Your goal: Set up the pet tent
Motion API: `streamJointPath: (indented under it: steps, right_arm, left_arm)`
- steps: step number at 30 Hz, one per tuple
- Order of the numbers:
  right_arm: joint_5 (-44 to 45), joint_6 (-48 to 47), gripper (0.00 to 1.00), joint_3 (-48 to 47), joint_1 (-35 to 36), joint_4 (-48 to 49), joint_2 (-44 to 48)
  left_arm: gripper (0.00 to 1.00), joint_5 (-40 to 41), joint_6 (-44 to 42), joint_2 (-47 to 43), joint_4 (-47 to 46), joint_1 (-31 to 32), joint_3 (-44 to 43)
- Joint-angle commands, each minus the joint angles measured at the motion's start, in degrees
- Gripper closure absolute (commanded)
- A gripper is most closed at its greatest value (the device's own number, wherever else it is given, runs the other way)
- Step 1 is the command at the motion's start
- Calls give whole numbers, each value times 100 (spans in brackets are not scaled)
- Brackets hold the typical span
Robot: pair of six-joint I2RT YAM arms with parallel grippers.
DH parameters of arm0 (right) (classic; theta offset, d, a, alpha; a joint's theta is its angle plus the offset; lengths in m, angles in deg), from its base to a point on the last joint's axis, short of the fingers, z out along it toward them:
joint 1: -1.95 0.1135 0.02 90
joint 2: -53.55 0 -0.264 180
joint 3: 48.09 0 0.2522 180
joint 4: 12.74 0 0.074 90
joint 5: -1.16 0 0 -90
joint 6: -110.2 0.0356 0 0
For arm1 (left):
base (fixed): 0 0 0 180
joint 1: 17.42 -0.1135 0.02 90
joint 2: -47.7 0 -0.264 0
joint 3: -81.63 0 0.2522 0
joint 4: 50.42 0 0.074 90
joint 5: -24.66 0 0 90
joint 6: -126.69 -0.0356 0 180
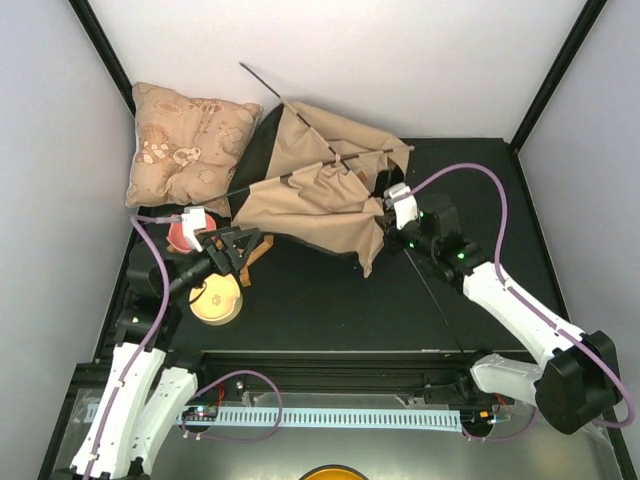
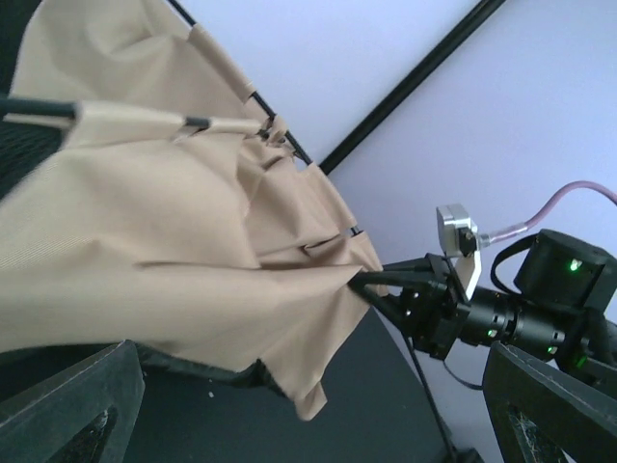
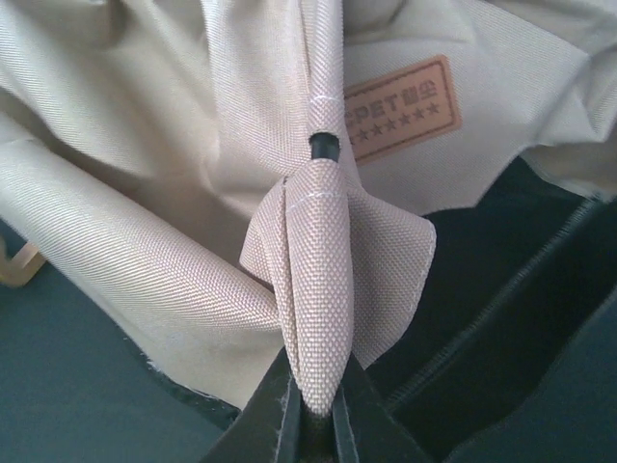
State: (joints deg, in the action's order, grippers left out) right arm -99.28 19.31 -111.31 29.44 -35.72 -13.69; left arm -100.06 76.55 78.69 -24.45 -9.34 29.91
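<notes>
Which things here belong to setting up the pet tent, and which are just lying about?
Belongs to the job:
tan canvas pet tent
its thin black flexible poles
right tool, shut on a tent corner

Lying about:
puffy beige patterned cushion
round yellow disc

Top camera overhead, looking down, far; wrist cameras close, facing fabric (all share pet tent (image 1: 320,200)).

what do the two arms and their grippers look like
Left arm and right arm: white lower links, black joints. Each has a white wrist camera with a looping purple cable. The left gripper and right gripper are black, triangular. Green lights dot the right arm.
</notes>
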Motion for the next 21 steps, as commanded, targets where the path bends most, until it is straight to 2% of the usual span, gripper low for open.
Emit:
streamJointPath:
  steps: [1,6,13,21]
  right_arm:
    - [-151,268,99,480,328,758,422]
    - [62,280,98,858,664,791,329]
    - [669,104,97,876,1361,850,-34]
    - [1051,23,96,999,1844,1156,-158]
  left_arm:
    - [1,-370,441,261,-368,173,221]
    - [1,-219,684,701,-633,784,275]
    - [3,603,1057,1555,-927,2130,-26]
    - [12,1024,1764,2167,-960,2375,-168]
